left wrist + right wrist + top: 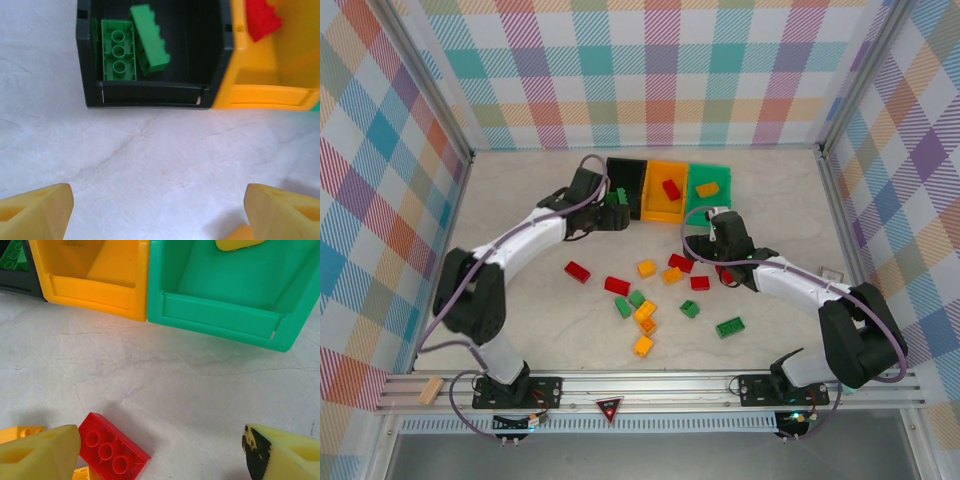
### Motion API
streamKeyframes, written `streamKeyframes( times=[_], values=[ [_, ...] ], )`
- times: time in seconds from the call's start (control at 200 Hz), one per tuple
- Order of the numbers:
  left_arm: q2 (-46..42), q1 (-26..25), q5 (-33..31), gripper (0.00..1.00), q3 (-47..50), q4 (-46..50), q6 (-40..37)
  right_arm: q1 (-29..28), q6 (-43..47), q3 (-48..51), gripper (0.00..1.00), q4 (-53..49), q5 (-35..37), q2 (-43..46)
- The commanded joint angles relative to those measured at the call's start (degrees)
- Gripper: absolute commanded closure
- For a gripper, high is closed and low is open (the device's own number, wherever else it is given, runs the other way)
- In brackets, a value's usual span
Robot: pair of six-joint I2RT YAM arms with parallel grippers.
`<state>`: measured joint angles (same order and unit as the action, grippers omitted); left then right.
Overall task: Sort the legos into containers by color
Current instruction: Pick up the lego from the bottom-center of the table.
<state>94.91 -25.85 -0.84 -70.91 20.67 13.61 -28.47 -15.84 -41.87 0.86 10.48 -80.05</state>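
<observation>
The containers stand joined in a row at the back: black bin [625, 170], orange bin [665, 205], green bin [712, 205]. Two green legos [119, 50] lie in the black bin [150, 97]. A red lego [262, 20] lies in the orange bin [270, 75], and a yellow one [237, 244] in the green bin [225, 315]. My left gripper [605, 210] [157, 215] hangs open and empty just in front of the black bin. My right gripper [713, 232] [160, 457] is open in front of the green bin, with a red lego [112, 450] beside its left finger [37, 455].
Several loose legos lie mid-table: red [577, 271], red [617, 286], orange [647, 268], green [729, 326], orange [643, 346]. Checkered walls close in the pale table [520, 200] on three sides. A metal rail [650, 385] runs along the near edge.
</observation>
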Motion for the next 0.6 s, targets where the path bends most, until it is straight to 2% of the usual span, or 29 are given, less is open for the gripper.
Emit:
streamKeyframes(
  times=[0.0, 0.14, 0.285, 0.4, 0.595],
  values=[
    [-7.07, -0.24, 1.62, 0.12, 9.29, -9.40, 0.42, -0.18, -0.69, 0.03, 0.15, 0.94, -3.00, -0.36],
    [-13.72, -0.11, -1.64, 0.12, 17.87, -10.38, -0.29, -0.34, -0.47, -0.61, 0.16, 0.27, -7.63, -1.86],
    [-17.29, 0.07, -4.90, 0.12, 22.51, -9.68, -2.21, -2.17, -2.08, -0.36, 0.16, -1.90, -8.79, -1.11],
    [-19.02, 0.16, -6.16, 0.12, 25.68, -11.55, -3.10, -4.09, -4.48, 0.49, 0.17, -5.91, -9.67, 1.39],
    [-21.97, 0.27, -6.43, 0.13, 30.29, -17.32, -3.93, -5.24, -9.70, 1.49, 0.18, -18.23, -11.42, 6.32]
  ],
)
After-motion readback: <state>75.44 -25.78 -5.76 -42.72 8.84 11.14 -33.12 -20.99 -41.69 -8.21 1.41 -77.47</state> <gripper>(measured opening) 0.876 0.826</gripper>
